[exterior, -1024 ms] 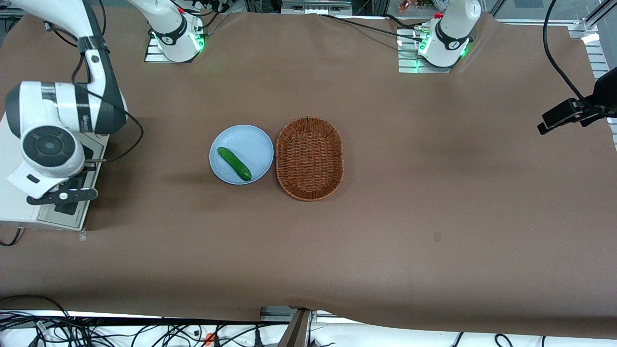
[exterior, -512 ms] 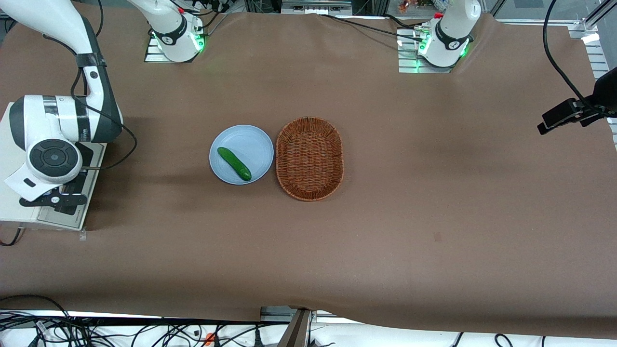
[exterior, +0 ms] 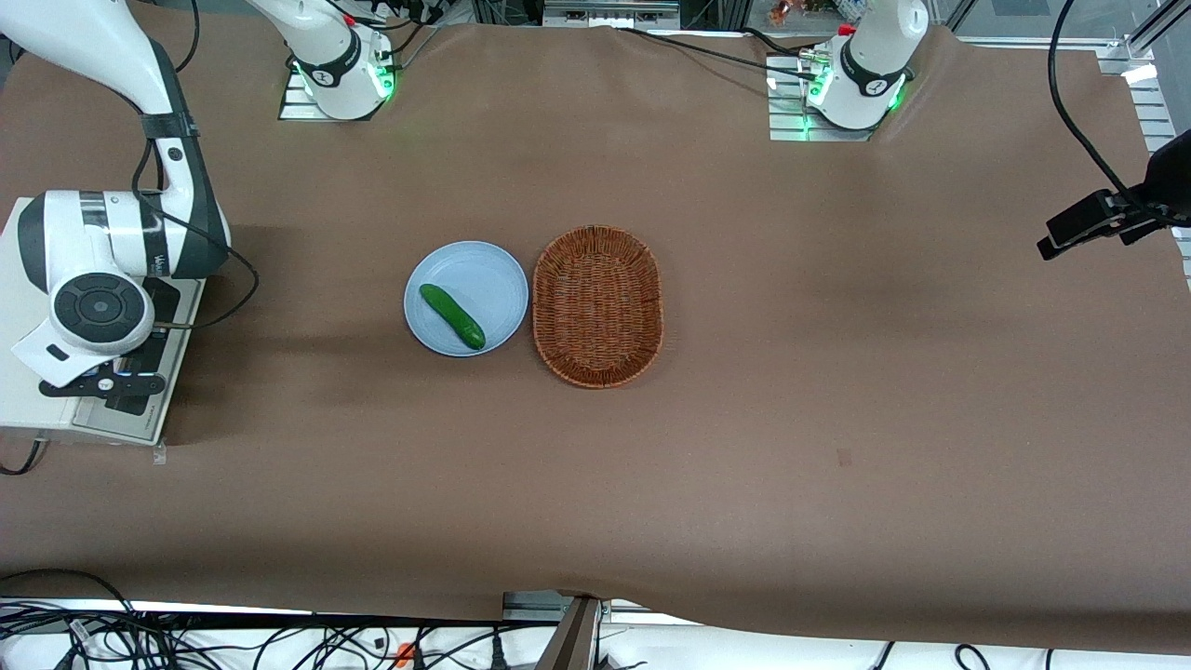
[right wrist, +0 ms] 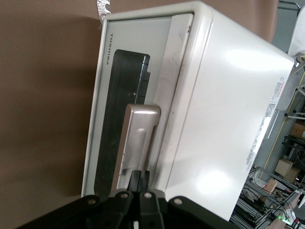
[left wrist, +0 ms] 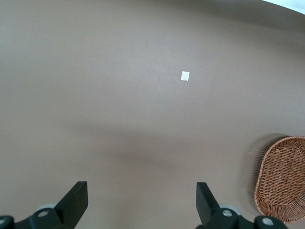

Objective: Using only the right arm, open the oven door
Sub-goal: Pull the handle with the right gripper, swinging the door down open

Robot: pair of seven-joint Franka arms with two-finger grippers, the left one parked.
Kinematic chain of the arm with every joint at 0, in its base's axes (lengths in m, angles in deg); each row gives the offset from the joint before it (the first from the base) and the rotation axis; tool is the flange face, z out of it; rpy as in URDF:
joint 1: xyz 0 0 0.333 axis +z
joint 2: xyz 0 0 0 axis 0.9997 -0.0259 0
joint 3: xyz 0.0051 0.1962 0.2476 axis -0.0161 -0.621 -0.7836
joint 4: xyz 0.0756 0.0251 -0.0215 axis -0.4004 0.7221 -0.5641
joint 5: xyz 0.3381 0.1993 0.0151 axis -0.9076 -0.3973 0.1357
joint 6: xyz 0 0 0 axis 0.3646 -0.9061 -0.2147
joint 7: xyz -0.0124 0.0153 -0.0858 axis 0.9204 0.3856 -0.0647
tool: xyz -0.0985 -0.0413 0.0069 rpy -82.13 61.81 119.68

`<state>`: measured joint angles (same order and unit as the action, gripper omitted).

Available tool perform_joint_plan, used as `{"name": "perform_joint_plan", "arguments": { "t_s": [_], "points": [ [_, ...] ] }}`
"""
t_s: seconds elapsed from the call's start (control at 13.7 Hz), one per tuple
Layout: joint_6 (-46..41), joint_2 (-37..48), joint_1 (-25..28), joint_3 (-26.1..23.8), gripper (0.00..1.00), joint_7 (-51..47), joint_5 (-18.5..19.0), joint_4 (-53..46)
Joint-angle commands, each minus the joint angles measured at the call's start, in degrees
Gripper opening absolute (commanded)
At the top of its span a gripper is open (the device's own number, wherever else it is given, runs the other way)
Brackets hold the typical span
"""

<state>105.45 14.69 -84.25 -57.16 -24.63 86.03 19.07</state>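
Observation:
The white toaster oven [exterior: 23,409] stands at the working arm's end of the table, and it also shows in the right wrist view [right wrist: 228,95]. Its oven door [right wrist: 119,90], a silver frame with dark glass, lies against the oven's front. The silver bar handle [right wrist: 138,133] runs along the door's upper edge. My right arm [exterior: 102,270] hangs over the oven. My gripper [right wrist: 141,177] is shut, its two fingers pressed together with nothing between them, its tips at the handle's end next to the oven's top edge. In the front view the gripper [exterior: 121,383] sits over the door [exterior: 135,419].
A light blue plate [exterior: 484,270] with a green cucumber [exterior: 452,316] lies mid-table. A brown wicker basket [exterior: 597,305] lies beside it toward the parked arm's end. The parked arm's black gripper hangs at that end.
My right arm has shifted toward the oven and the working arm's end of the table, bringing the gripper closer over the door. The oven, plate and basket have not moved.

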Motion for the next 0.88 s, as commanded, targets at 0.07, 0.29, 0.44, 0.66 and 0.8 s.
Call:
{"name": "perform_joint_plan", "arguments": {
  "t_s": [0.07,0.29,0.44,0.66,0.8],
  "points": [
    [0.9,-0.8,-0.1,-0.2,0.00,-1.2,0.7,0.9],
    [1.1,-2.1,0.0,-0.5,0.00,-2.4,0.1,1.3],
    [1.1,-2.4,0.9,-0.7,0.00,-2.5,-3.0,1.3],
    [1.6,-4.0,3.0,-0.7,0.00,-5.7,-4.8,1.3],
    [3.3,-5.1,3.6,-0.8,0.00,-6.7,-5.8,1.3]
  ]
}}
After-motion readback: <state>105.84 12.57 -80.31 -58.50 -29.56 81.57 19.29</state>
